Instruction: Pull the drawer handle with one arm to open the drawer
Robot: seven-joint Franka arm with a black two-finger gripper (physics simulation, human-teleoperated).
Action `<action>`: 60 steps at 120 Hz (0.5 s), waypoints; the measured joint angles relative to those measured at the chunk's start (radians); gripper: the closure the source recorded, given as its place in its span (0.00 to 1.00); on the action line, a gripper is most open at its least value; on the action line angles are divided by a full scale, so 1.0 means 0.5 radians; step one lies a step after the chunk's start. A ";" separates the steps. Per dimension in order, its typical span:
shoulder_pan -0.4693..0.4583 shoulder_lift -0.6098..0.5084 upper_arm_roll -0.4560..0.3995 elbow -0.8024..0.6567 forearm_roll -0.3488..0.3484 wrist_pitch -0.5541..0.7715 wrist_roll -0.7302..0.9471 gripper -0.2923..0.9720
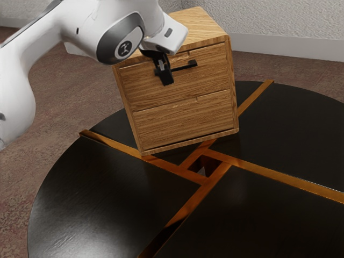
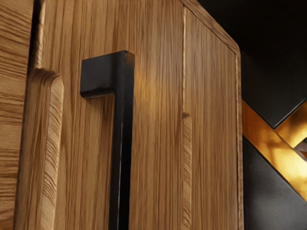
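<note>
Honestly, the risky part is the hold itself; the gripper point(image 1: 164, 75) sits on the cabinet's point(image 1: 134, 91) top drawer point(image 1: 207, 75), right at the arm-side end of the black handle point(image 1: 185, 65), and I can't tell from either view whether it's clamped on the bar or just loose around it. If it's loose, or only catching the tip, a pull probably slips it off that end; pulling so far off-centre could also skew the drawer inside the cabinet and make it bind. Other worry: the cabinet is a free-standing box on the table point(image 1: 279, 140), so a hard yank might drag or tip the whole cabinet instead of sliding the drawer out; a slow pull square to the cabinet's front looks safer to me.

The top drawer looks roughly flush with the cabinet's front, maybe cracked a touch (there's a dark gap beside it in the wrist view); so basically all the opening is yet to do. Room-wise it looks fine; in front of the cabinet it's open dark tabletop with gold inlay strips point(image 1: 258, 172); the lower drawer point(image 1: 185, 118) looks shut underneath; the table's rim is well away from the cabinet's front.
</note>
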 joint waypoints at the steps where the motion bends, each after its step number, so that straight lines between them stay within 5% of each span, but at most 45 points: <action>1: 0.000 0.004 -0.001 0.001 0.003 0.000 0.001 0.23; 60: -0.003 0.078 -0.004 -0.011 0.050 0.024 0.018 0.23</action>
